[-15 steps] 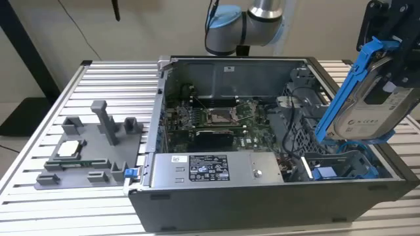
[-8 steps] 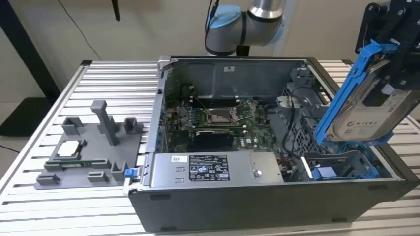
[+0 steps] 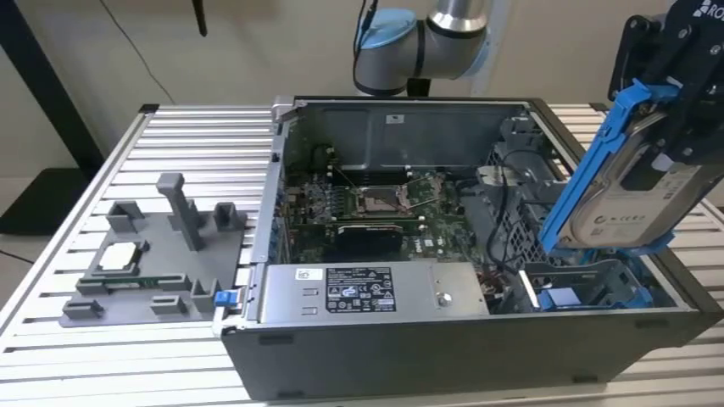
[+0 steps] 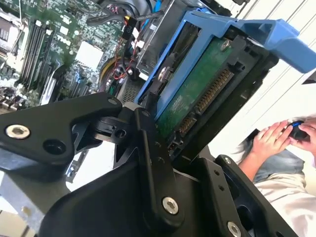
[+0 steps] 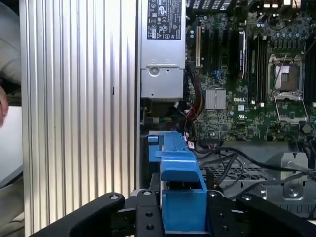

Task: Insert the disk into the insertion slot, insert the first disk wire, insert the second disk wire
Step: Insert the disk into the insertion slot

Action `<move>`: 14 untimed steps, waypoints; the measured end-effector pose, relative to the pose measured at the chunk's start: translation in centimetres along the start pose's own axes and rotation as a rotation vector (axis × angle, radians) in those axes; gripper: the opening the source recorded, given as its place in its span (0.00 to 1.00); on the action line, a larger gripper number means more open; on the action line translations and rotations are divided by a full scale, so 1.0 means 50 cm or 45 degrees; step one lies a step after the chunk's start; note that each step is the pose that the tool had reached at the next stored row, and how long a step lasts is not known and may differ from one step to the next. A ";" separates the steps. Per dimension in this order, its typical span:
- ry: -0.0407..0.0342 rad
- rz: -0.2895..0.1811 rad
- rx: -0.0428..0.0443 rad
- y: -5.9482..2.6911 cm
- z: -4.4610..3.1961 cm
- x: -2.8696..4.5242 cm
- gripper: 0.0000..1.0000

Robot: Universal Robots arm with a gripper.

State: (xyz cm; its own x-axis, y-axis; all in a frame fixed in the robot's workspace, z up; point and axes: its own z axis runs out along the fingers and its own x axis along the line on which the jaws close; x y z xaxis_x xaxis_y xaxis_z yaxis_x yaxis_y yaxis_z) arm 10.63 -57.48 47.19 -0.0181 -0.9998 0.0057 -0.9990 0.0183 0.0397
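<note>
Exterior view: the gripper [image 3: 665,140] holds the disk [image 3: 616,199] tilted steeply on edge over the slot [image 3: 588,288], at the front corner of the open case [image 3: 453,356] on the exterior view's right. The fingers [image 5: 146,217] are clenched on the disk through its blue carrier [image 5: 180,182], one on each side. The disk's low edge hangs just above the slot; whether they touch cannot be told. Probable faults: at this tilt the low corner may jam against the slot's blue rails [image 3: 633,292] or ride onto the case wall instead of seating. The carrier is plastic, so it may flex or slip in the grip if the disk binds. Black cables [image 3: 506,182] loop just beside the slot toward the motherboard [image 3: 374,208] and could be trapped under the disk, as could the red wires [image 5: 193,111] near the power supply [image 3: 362,292]. Surroundings: the power supply lies along the case front, beside the slot. A grey fixture [image 3: 158,254] stands well apart on the worktop [image 3: 68,356]. In the second wrist view a person's hands [image 4: 276,138] appear beyond the disk, a hazard should the arm swing outward.
</note>
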 end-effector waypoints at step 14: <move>0.0002 0.000 0.000 -0.010 0.035 0.001 0.00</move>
State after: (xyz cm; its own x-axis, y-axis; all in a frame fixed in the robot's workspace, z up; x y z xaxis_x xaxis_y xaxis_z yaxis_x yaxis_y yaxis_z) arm 11.06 -57.55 45.43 -0.0181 -0.9998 0.0058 -0.9990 0.0183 0.0397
